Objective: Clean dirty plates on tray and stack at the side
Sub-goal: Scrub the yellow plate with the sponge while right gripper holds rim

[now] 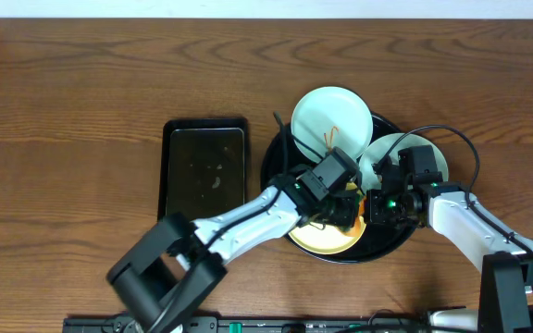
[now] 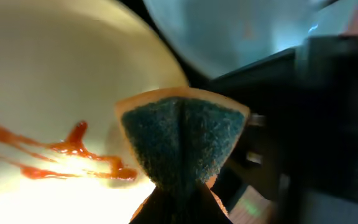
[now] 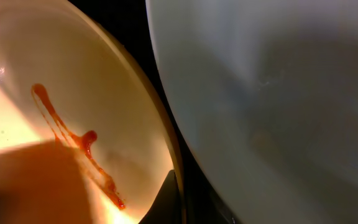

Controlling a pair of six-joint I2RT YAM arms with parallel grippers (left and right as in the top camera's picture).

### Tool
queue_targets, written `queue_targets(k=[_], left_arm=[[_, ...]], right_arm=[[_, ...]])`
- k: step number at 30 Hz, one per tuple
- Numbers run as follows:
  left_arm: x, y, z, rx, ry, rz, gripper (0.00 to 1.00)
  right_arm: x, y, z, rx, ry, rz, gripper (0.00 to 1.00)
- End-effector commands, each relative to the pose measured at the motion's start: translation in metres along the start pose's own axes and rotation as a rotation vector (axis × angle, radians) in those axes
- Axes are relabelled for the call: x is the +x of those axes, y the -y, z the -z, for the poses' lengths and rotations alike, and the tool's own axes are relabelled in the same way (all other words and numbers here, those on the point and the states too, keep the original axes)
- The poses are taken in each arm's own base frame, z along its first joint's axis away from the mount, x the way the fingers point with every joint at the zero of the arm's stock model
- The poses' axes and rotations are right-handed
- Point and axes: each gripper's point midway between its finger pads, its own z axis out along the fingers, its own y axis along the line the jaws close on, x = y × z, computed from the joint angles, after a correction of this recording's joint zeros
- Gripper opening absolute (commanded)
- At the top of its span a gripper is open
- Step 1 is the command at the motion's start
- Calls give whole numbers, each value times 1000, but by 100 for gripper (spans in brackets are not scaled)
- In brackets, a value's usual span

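Note:
The round black tray (image 1: 387, 239) holds three plates. A mint-green plate (image 1: 331, 118) with thin sauce lines is at its back. A second mint-green plate (image 1: 394, 148) is at its right and also fills the right half of the right wrist view (image 3: 278, 93). The pale yellow plate (image 1: 322, 242) at the front has red-orange sauce smears (image 2: 73, 149). My left gripper (image 1: 345, 205) is shut on a green-and-orange sponge (image 2: 179, 140) just over the yellow plate's edge. My right gripper (image 1: 378, 202) pinches the yellow plate's rim (image 3: 166, 155), one finger (image 3: 169, 196) showing inside it.
A smaller rectangular black tray (image 1: 204, 166) lies left of the round tray. Brown wood-grain tabletop (image 1: 81, 111) stretches left and behind. Both arms cross over the round tray's front half.

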Motion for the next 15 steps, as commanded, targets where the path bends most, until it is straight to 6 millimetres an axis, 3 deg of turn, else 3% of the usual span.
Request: queue_targets(k=[1, 8, 12, 15], left_arm=[[5, -1, -13, 14, -42, 50, 7], [1, -37, -31, -122, -8, 58, 7], [-16, -74, -21, -286, 76, 49, 7], [-29, -88, -8, -320, 106, 61, 7]], right_arm=[[2, -1, -4, 1, -16, -1, 1], [3, -4, -4, -16, -19, 0, 1], [3, -4, -4, -16, -19, 0, 1], [3, -4, -4, -16, -19, 0, 1]])
